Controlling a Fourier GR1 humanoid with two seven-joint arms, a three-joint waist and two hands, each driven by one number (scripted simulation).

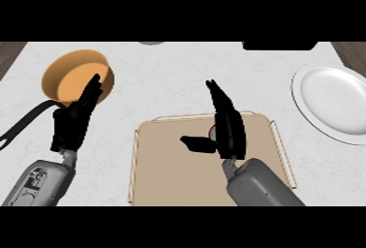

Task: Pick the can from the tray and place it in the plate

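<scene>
On the tan tray [172, 169] the right hand [227, 127] is held with fingers straight and thumb spread, unclasped, nothing grasped. The can [212, 131], at the tray's twelve o'clock end, is mostly hidden; only a red-and-white sliver is seen. It could be toppled if nudged sideways. The plate [336, 101] lies at two o'clock. The left hand [80, 114] rests relaxed at nine o'clock.

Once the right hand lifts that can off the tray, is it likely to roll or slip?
The can is mostly hidden behind the right hand, so its pose is unclear. Being round, it would probably roll if laid sideways. The plate looks shallow, so set it upright there.
</scene>
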